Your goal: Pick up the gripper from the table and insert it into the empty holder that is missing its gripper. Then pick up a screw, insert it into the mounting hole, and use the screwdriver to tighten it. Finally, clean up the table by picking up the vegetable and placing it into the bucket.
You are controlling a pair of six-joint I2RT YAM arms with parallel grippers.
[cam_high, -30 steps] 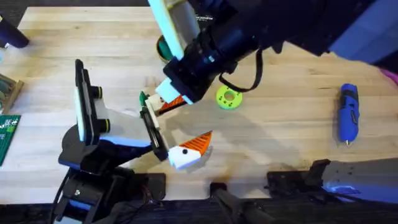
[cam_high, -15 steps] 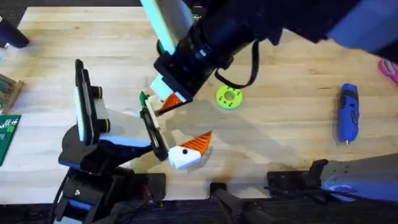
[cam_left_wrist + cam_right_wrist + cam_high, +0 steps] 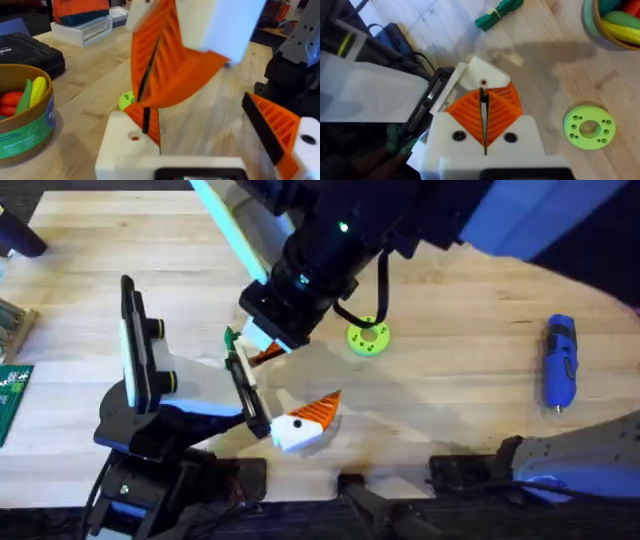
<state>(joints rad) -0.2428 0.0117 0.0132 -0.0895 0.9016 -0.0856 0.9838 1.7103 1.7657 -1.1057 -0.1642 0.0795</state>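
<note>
Orange-padded right gripper (image 3: 484,122) pinches a pin (image 3: 482,100) at the holder (image 3: 482,80).
Left gripper (image 3: 200,130) gapes empty; your screwdriver (image 3: 558,365), 3 o'clock, and vegetable (image 3: 500,12) wait.

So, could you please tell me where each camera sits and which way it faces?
Overhead: above the bases, looking down and forward over the light wooden table; both arms show.
Left wrist: on the left arm, facing its left end effector and the right end effector.
Right wrist: on the right arm, looking down past its end effector.
Shared: all see the bright green perforated disc.
</note>
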